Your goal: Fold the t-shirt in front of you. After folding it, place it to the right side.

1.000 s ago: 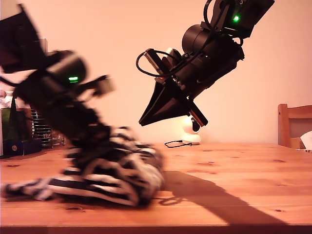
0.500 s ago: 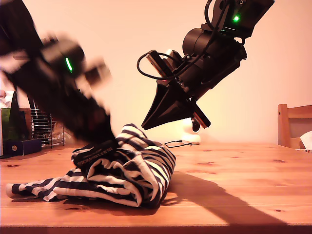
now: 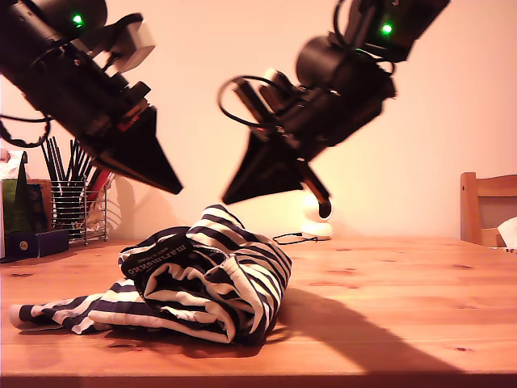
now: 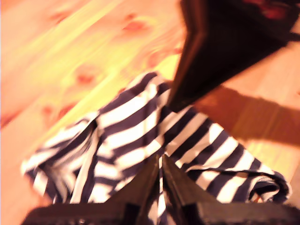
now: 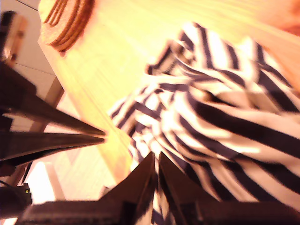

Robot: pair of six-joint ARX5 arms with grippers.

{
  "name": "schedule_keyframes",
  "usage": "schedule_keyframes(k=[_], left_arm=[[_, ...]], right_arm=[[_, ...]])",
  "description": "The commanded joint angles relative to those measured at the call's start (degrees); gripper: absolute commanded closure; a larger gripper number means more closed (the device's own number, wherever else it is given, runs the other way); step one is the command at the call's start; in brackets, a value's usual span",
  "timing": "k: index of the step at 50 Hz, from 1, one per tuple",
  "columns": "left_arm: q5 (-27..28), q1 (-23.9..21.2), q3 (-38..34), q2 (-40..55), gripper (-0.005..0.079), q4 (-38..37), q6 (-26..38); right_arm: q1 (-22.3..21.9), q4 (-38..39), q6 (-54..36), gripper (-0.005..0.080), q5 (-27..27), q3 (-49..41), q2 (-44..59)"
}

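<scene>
T-shirt (image 3: 202,279) lay bunched on the surface (image 3: 388,307) beneath both end effectors. My first end effector (image 3: 172,187), earlier on it, had lifted clear, clenched empty. My second end effector (image 3: 229,198) hovered clenched beside it. A pen rack (image 3: 73,212) stood behind.

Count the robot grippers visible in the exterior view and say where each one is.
2. One gripper hangs above the t-shirt toward the exterior view's left; the other gripper hangs above it near centre.

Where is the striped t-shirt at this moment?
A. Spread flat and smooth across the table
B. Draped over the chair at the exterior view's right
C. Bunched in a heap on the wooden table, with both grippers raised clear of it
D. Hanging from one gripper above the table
C: the t-shirt lies crumpled on the table, with both arms up in the air above it, holding no fabric.
</scene>
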Motion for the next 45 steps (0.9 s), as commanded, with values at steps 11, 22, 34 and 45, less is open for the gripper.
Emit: schedule_keyframes(k=[11,22,34,45], left_arm=[[-1.44,0.22,-0.61,-2.03,0.0762,-4.07,-2.62],[-2.8,0.2,-0.61,-2.97,0.0762,-7.3,-3.04],[-4.68,0.22,-0.61,-5.77,0.0762,-8.72,-3.02],[-5.07,0.22,-0.61,-7.23,0.0762,-8.76,-2.99]], right_arm=[[3.19,1.03,0.24,0.0762,3.17,0.35,8.04],[4.83,0.9,0.2,0.0762,10.12,0.33,11.78],[3.3,-8.13,-2.14,0.0762,27.71,0.35,11.85],[-0.83,-17.64,-4.57,0.0762,38.21,0.33,11.82]])
